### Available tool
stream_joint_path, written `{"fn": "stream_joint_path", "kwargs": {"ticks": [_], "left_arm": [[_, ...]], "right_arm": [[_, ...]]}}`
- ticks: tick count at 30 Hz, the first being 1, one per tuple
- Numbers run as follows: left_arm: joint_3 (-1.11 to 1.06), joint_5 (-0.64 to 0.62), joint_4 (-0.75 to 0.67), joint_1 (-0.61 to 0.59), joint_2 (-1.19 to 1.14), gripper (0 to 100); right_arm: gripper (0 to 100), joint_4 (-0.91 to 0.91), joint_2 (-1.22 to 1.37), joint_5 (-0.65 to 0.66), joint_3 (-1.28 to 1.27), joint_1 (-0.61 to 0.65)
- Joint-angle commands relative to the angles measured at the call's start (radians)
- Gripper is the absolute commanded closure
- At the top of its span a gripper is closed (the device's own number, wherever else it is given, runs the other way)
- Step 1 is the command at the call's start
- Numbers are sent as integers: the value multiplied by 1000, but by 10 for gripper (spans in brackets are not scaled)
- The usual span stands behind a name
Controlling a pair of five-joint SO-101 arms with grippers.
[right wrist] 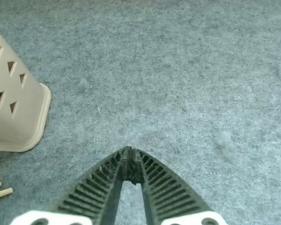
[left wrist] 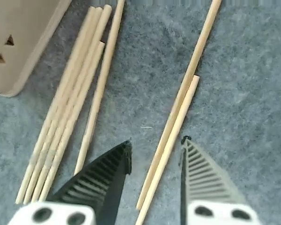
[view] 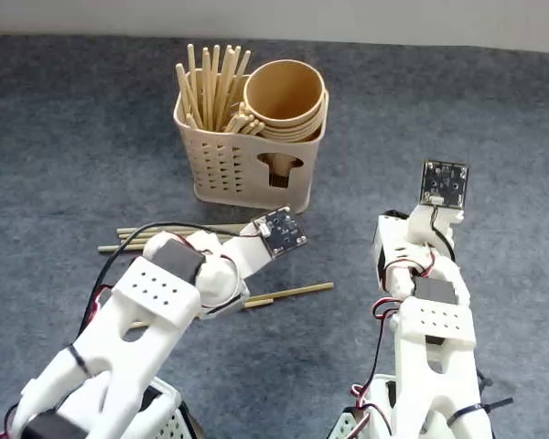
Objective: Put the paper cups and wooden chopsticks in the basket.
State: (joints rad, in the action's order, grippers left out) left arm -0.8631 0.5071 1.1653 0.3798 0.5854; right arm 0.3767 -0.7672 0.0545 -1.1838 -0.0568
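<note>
On grey carpet (view: 73, 137) by a pale wall (view: 274, 14), left jaws part open astride two chopsticks (left wrist: 168, 136), right jaws together.

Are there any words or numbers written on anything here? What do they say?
No words or numbers can be read.
The basket has only cut-out holes.
The paper cups and chopsticks look plain.
The circuit boards carry tiny marks, too small to read.
</note>
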Motion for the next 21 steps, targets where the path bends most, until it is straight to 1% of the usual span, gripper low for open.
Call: {"fn": "stream_joint_path", "kwargs": {"ticks": [1, 4, 18, 21], "left_arm": [[8, 9, -66, 19, -128, 847], [44, 11, -97, 16, -239, 849], [308, 12, -97, 12, -648, 852], [349, 12, -91, 12, -707, 899]], "right_arm": [[988, -24, -13, 11, 5, -7], [988, -24, -13, 11, 5, -5], [988, -24, -13, 11, 5, -5], [988, -24, -13, 11, 5, -5]]}}
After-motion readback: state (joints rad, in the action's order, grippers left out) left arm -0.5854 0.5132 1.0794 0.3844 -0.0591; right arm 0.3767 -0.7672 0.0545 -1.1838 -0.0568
